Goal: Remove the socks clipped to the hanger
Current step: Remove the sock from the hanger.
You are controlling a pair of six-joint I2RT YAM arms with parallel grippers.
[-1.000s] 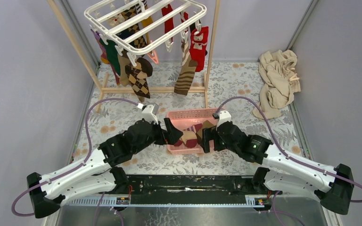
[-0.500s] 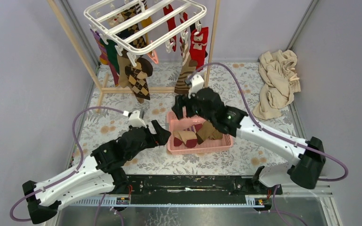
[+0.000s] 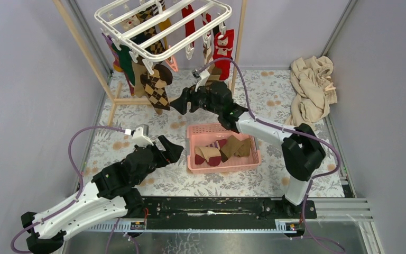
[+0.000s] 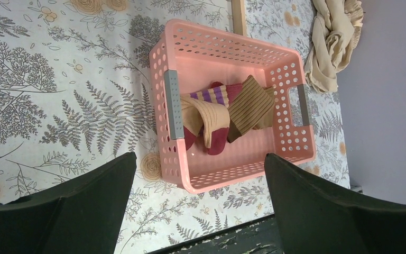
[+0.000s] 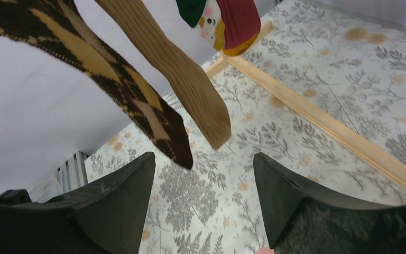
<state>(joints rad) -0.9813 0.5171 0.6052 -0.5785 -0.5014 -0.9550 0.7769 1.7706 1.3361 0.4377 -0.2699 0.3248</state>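
Observation:
The white hanger point(image 3: 158, 26) hangs at the back with several socks clipped under it, among them a brown argyle sock point(image 3: 156, 87) and red socks point(image 3: 223, 47). My right gripper point(image 3: 178, 106) is open and empty, just right of the argyle sock. In the right wrist view the argyle sock point(image 5: 137, 100) and a tan sock point(image 5: 190, 90) dangle just beyond my open right gripper point(image 5: 203, 164). My left gripper point(image 3: 172, 151) is open and empty, left of the pink basket point(image 3: 211, 127). The left wrist view shows its gripper point(image 4: 200, 157) open and facing the basket point(image 4: 169, 106) with loose socks point(image 4: 217, 114) inside.
A wooden pole frame point(image 3: 174, 100) carries the hanger; its base bar crosses the floral mat point(image 5: 317, 116). A crumpled beige cloth point(image 3: 312, 90) lies at the back right. Grey walls close in on both sides.
My right arm has swung from the basket up and left to the hanging argyle sock. My left arm has drawn back left, away from the basket.

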